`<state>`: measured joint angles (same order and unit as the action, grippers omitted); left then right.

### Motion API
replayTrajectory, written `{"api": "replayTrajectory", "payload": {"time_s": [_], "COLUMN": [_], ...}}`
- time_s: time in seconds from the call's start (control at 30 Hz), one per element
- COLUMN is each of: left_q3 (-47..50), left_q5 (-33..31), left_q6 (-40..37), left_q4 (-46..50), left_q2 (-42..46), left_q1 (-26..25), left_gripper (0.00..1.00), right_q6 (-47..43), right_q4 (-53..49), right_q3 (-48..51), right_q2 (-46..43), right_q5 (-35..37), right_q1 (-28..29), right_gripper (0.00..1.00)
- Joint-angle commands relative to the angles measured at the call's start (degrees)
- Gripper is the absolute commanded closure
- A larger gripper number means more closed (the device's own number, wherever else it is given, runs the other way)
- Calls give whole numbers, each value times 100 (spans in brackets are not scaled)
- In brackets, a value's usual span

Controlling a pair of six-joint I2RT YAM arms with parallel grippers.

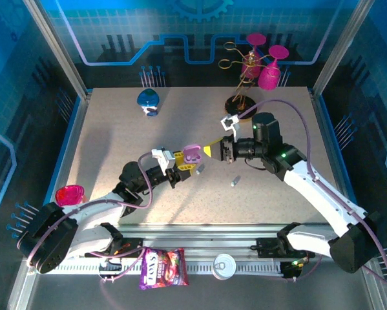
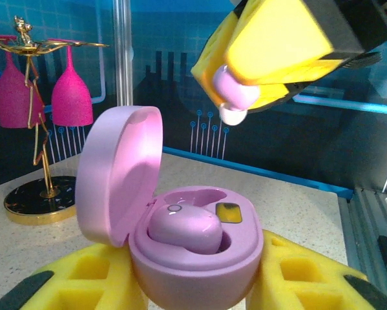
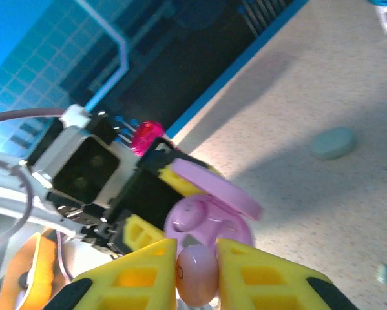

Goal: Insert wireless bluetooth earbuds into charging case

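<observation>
My left gripper (image 1: 182,166) is shut on a lilac charging case (image 2: 194,258), yellow pads on both sides of its body. The case's lid (image 2: 119,174) stands open to the back. One lilac earbud (image 2: 183,229) sits in a well of the case, and the other well to the right of it is empty. My right gripper (image 3: 196,271) is shut on a second lilac earbud (image 3: 196,276), held a little above and beyond the open case (image 3: 209,219). From the left wrist, that earbud (image 2: 235,97) pokes out from under the right gripper's yellow fingers (image 2: 277,45).
A blue-and-white jar stands at the back left and a pink case (image 1: 69,194) at the left edge. A gold rack with pink glasses (image 1: 254,64) stands at the back. Small pale things (image 1: 235,180) lie on the table under my right arm. A snack bag (image 1: 162,267) and a can (image 1: 224,265) sit at the near rail.
</observation>
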<state>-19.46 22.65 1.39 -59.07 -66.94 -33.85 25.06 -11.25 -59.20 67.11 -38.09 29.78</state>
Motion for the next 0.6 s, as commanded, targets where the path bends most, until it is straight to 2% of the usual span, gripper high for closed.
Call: {"api": "replayTrajectory", "payload": {"time_s": [0.0,0.57], "left_q3": [-229,-324], "left_q5": [262,327], "left_q6": [208,468], "left_q4": [-281,-290], "left_q2": [-62,102], "left_q1": [48,50], "left_gripper": [77,77], "right_q6": [30,-247], "right_q4": [351,259], "right_q3": [18,-53], "right_q2": [20,447], "right_q5": [-198,-144], "right_q1": [167,371], "right_gripper": [81,81]}}
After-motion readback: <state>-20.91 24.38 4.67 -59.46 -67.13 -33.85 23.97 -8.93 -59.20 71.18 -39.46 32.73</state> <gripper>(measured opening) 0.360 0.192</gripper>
